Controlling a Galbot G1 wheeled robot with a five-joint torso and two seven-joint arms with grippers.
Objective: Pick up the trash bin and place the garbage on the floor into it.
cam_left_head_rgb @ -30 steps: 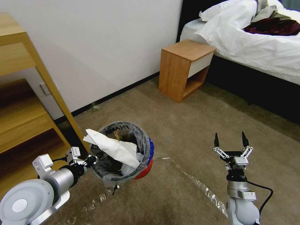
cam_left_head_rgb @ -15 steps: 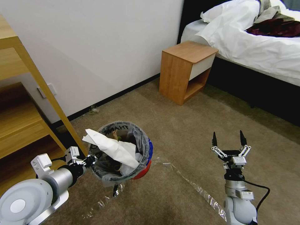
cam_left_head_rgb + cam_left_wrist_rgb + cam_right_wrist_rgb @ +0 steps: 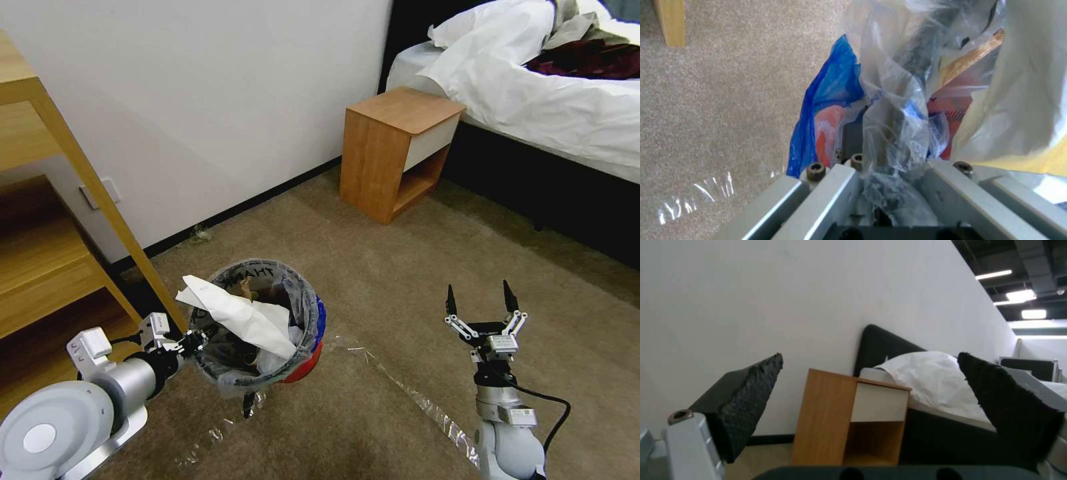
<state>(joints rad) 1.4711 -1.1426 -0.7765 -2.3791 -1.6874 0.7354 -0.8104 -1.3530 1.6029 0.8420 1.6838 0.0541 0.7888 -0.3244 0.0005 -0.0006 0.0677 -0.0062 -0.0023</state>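
In the lower left of the head view, the left gripper (image 3: 195, 342) is pinched on the near rim of the bin (image 3: 307, 347), holding it off the floor (image 3: 400, 293). The left wrist view shows its fingers (image 3: 829, 196) closed on the bunched clear liner (image 3: 889, 133) at the rim, with the bin's blue edge and red wall just beyond. The bin sits left of centre, its liner turned over the rim, and a large white crumpled paper (image 3: 233, 313) juts from its top toward the left. Shiny tape (image 3: 427, 407) crosses the carpet below it. At lower right, the right gripper (image 3: 481, 301) points upward, well apart from the bin, its fingers (image 3: 746, 386) spread wide and holding nothing.
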